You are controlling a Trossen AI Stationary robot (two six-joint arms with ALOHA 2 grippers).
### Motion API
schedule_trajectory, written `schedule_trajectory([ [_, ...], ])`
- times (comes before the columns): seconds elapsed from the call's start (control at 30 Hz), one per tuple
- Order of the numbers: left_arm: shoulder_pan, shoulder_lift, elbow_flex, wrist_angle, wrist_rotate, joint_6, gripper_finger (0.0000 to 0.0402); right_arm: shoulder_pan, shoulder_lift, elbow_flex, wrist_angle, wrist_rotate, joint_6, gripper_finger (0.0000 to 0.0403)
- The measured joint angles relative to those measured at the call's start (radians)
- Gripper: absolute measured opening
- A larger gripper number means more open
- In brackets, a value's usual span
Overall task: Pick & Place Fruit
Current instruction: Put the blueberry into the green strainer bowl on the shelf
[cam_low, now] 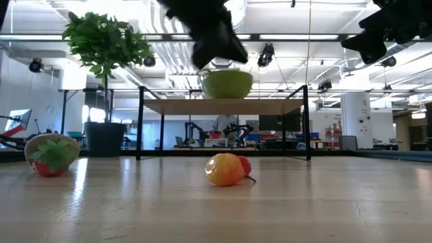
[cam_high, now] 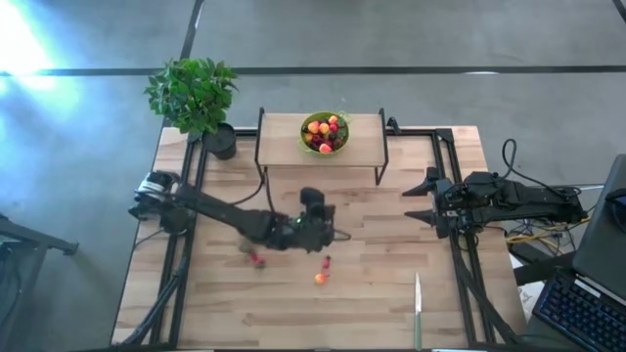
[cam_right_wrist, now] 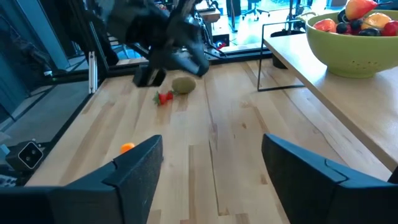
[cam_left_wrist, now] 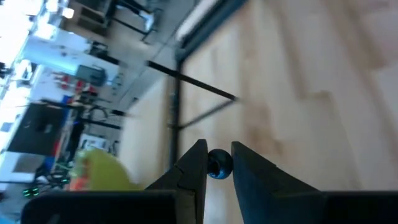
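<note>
Now | left hand (cam_left_wrist: 219,163) pinches small dark berry (cam_left_wrist: 219,165) mid-bench | right hand (cam_right_wrist: 211,168) wide, idle | risk: berry slips, shallow grip

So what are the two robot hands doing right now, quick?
Left gripper: shut on a small dark blue round berry, lifted above the table.
Right gripper: open, holding nothing, waiting at the table's right edge.
</note>
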Motion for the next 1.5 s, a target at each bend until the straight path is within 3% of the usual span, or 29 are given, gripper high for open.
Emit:
schedule_trajectory([
  [0.3, 0.123, 0.000, 0.202, -0.004, 0.000, 0.107, 0.0067, 0.000, 0.000, 0.000, 0.000, 0.000, 0.000, 0.0241],
  [0.63, 0.296, -0.002, 0.363, -0.043, 0.034, 0.033, 0.0067, 0.000, 0.000, 0.000, 0.000, 0.000, 0.000, 0.0220],
  [0.77, 0.376, -0.002, 0.371, -0.069, 0.106, -0.051, 0.0067, 0.000, 0.000, 0.000, 0.000, 0.000, 0.000, 0.0215],
  [1.17, 0.559, -0.002, 0.368, -0.323, 0.489, -0.438, 0.0067, 0.000, 0.000, 0.000, 0.000, 0.000, 0.000, 0.0200],
  [1.5, 0.574, -0.002, 0.355, -0.374, 0.568, -0.477, 0.0067, 0.000, 0.000, 0.000, 0.000, 0.000, 0.000, 0.0182],
])
